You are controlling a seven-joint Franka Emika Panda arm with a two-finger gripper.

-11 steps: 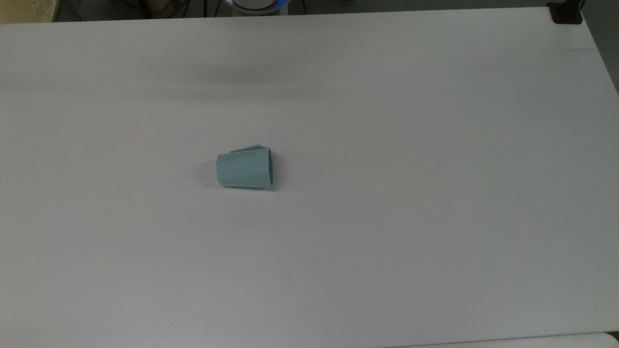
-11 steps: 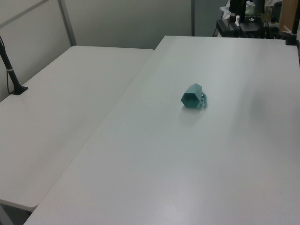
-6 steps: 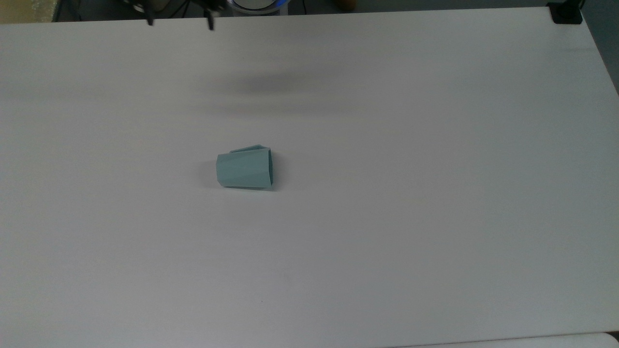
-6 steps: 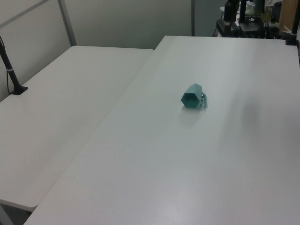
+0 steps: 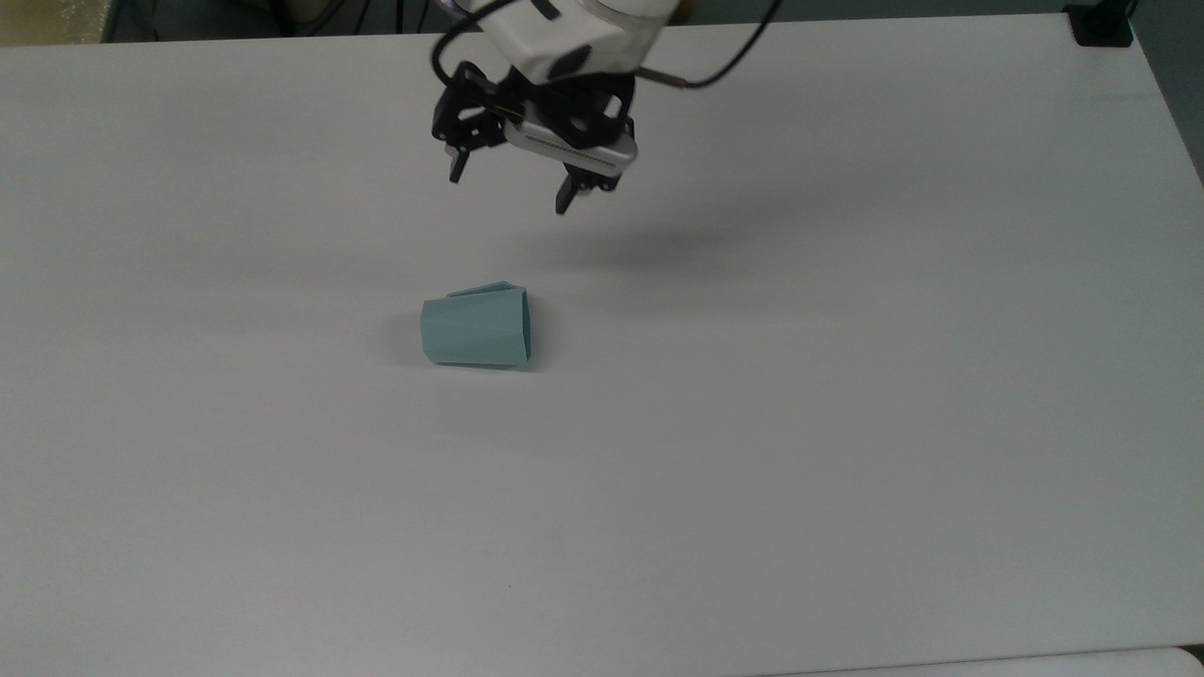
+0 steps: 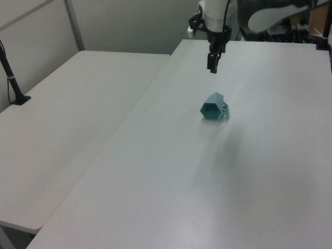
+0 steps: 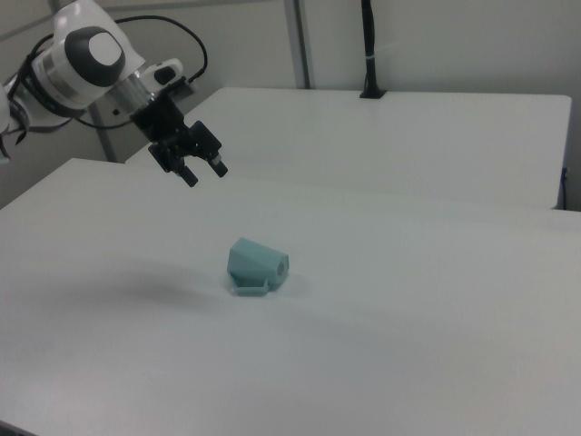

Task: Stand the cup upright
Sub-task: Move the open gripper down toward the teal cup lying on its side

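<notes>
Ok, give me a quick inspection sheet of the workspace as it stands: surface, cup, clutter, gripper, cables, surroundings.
Surface: white table, bare apart from the cup.
Job's things: the cup lies on its side, rim toward the top view's right, handle resting against the table; not yet upright.
Clutter: nothing seen.
Gripper: the gripper is open, holds nothing, and hangs above the table, short of the cup and not touching it.
Cables: a black cable loops off the arm's wrist, well above the cup.
Surroundings: a second white table alongside; a black clamp at the table's far corner.
</notes>
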